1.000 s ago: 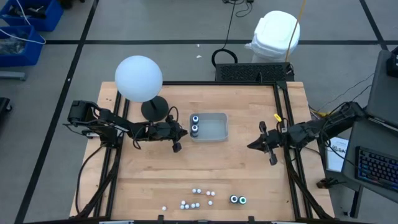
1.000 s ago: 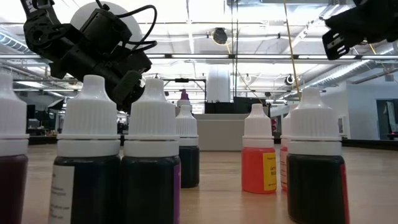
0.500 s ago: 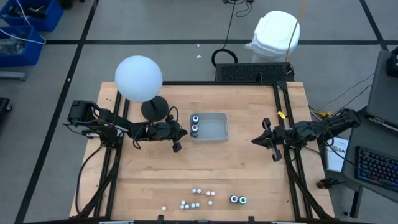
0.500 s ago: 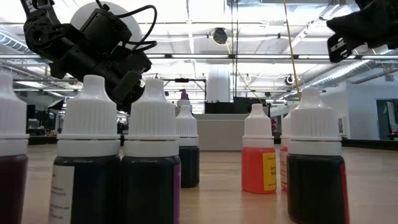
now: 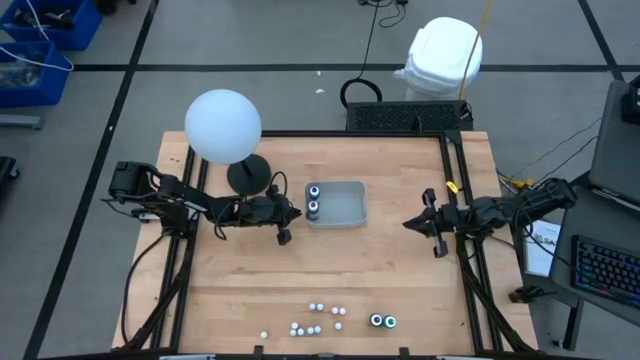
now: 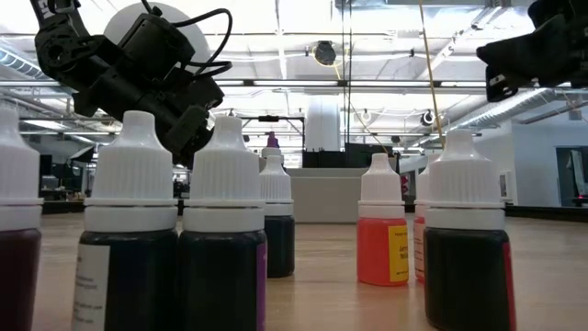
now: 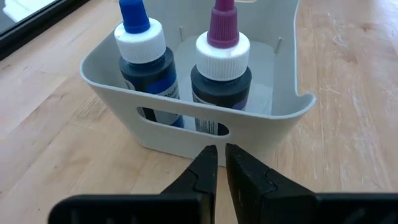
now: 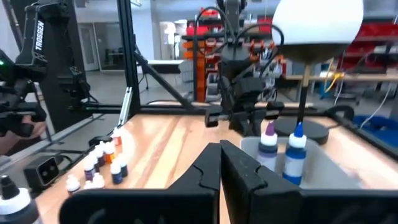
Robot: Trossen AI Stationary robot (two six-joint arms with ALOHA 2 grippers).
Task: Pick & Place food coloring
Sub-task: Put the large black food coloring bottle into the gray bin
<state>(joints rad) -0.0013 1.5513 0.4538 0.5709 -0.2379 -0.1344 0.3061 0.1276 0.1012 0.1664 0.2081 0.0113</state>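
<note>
Several tiny white-capped food coloring bottles (image 5: 315, 318) stand near the table's front edge, close before the low camera (image 6: 220, 230). Two larger bottles (image 5: 383, 321) stand to their right. In the pale tray (image 5: 345, 205) stand two more bottles, one with a blue tip (image 7: 143, 56) and one with a purple tip (image 7: 221, 68). My left gripper (image 5: 296, 213) is slightly open and empty, just short of the tray's left wall (image 7: 186, 124). My right gripper (image 5: 406, 222) hangs shut and empty above the table's right part, pointing toward the tray (image 8: 219, 149).
A lamp with a white globe (image 5: 222, 125) on a black base (image 5: 248, 175) stands at the far left, beside the left arm. Black frame rails (image 5: 465, 260) run along both table sides. Bare wood lies between the tray and the front bottles.
My right gripper has sunk a little and swung slightly toward the far edge, staying shut. The left arm and the bottles have kept still.
</note>
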